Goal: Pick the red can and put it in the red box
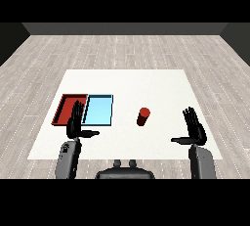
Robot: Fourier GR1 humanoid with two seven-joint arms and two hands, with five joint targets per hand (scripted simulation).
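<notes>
Small red cylindrical can (143, 116) standing upright on the white desk (146, 83), right of centre, touched by neither hand. Shallow red rectangular tray (65, 103) at the desk's left side, with a light blue rectangular tray (99, 110) touching its right edge. Black left hand (75, 122) raised over the red tray's near right corner, fingers straight and spread, thumb pointing inward, holding nothing. Black right hand (194, 127) well to the right of the can, likewise spread with straight fingers and thumb stretched inward, empty. Grey forearms rising from the lower corners.
</notes>
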